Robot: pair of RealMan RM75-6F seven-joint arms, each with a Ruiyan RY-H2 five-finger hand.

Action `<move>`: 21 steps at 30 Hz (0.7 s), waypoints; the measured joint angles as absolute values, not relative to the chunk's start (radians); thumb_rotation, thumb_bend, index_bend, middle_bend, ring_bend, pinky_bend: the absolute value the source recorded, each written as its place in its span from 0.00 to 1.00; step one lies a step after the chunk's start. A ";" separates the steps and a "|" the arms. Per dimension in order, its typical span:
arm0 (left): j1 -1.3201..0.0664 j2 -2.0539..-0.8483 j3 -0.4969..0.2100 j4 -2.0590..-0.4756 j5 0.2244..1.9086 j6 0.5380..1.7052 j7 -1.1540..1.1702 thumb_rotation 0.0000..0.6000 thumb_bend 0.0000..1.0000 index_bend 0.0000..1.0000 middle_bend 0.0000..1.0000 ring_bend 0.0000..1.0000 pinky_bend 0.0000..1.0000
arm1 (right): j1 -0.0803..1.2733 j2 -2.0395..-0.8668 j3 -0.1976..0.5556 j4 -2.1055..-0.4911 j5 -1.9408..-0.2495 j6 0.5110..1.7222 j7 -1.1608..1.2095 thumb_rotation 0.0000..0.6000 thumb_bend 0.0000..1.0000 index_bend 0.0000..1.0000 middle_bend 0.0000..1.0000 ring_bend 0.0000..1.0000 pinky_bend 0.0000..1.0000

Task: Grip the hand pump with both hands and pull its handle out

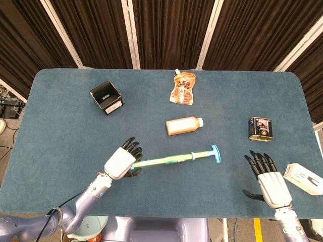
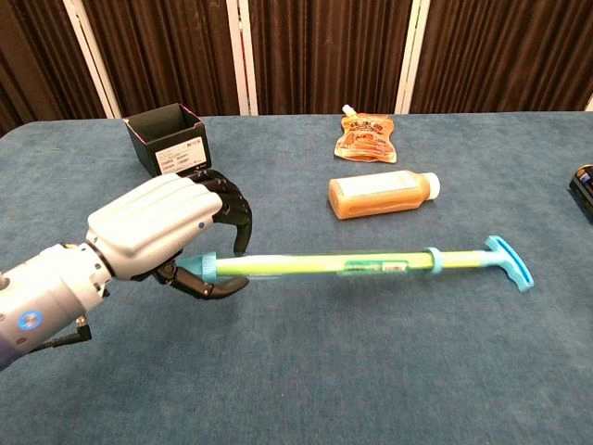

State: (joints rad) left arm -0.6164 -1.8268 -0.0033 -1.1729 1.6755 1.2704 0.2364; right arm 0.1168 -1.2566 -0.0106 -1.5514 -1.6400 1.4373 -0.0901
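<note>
The hand pump (image 1: 174,159) (image 2: 361,265) is a yellow-green tube with a blue T-handle (image 1: 216,153) (image 2: 512,263) at its right end. Its left end is lifted off the table and it slopes down to the right. My left hand (image 1: 122,161) (image 2: 162,232) grips its left end, fingers curled round the tube by the blue end cap. My right hand (image 1: 268,181) is open with fingers spread near the table's front right edge, well to the right of the T-handle and touching nothing. The chest view does not show it.
A black open box (image 1: 106,97) (image 2: 168,140) stands at the back left. An orange pouch (image 1: 182,87) (image 2: 368,135) and an orange bottle (image 1: 183,125) (image 2: 382,196) lie behind the pump. A dark tin (image 1: 260,129) stands at the right, a white box (image 1: 303,178) near the front right corner.
</note>
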 measured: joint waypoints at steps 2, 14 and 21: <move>-0.611 -1.819 0.016 -1.190 1.698 1.289 0.214 1.00 0.48 0.70 0.37 0.21 0.14 | 0.118 -1.263 -0.006 -1.552 -1.637 1.440 -0.083 1.00 0.13 0.14 0.00 0.00 0.00; -0.576 -1.818 0.074 -1.184 1.821 1.430 0.143 1.00 0.48 0.70 0.39 0.22 0.14 | 0.148 -1.273 -0.037 -1.585 -1.643 1.364 0.000 1.00 0.22 0.27 0.00 0.00 0.00; -0.554 -1.830 0.088 -1.132 1.826 1.451 0.115 1.00 0.48 0.70 0.40 0.23 0.14 | 0.168 -1.257 -0.083 -1.587 -1.652 1.292 0.153 1.00 0.30 0.31 0.00 0.00 0.00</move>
